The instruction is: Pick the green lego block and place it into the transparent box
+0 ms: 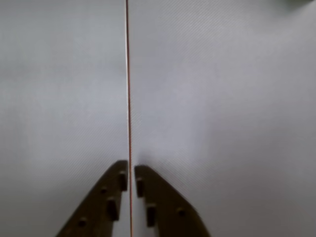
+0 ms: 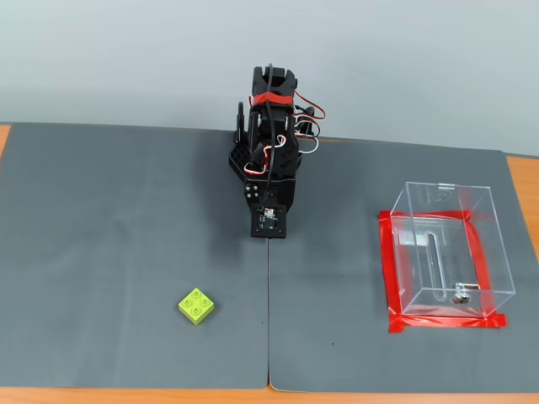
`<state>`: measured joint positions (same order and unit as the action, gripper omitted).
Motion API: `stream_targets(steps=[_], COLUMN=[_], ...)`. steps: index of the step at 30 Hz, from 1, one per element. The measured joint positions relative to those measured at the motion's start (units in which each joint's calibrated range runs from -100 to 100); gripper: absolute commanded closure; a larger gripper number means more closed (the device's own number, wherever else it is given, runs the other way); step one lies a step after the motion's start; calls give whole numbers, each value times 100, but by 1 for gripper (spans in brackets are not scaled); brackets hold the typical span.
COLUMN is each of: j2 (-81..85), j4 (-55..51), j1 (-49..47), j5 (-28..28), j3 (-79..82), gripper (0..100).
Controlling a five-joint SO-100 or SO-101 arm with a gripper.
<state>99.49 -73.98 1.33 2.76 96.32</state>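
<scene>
The green lego block [image 2: 195, 305] lies studs up on the grey mat, front left in the fixed view. The transparent box [image 2: 446, 252] stands at the right on a frame of red tape, empty. My gripper [image 2: 269, 237] hangs folded at the back centre, tip down just above the mat seam, well apart from both. In the wrist view the gripper [image 1: 130, 168] has its two dark fingers nearly touching, with nothing between them. That view shows neither the box nor a clear block, only a greenish smudge [image 1: 302, 2] in the top right corner.
Two grey mats [image 2: 126, 236] meet at a seam [image 2: 269, 320] running forward from the arm base [image 2: 271, 143]; in the wrist view the seam [image 1: 128, 74] is a thin line. Orange table edge [image 2: 520, 181] shows at the sides and front.
</scene>
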Motion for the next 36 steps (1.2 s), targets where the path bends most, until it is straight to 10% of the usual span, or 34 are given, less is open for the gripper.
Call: stream_targets(steps=[36], j2=[0], j4=[1648], j1=[870], j5=[166], j3=[-386], gripper=[98])
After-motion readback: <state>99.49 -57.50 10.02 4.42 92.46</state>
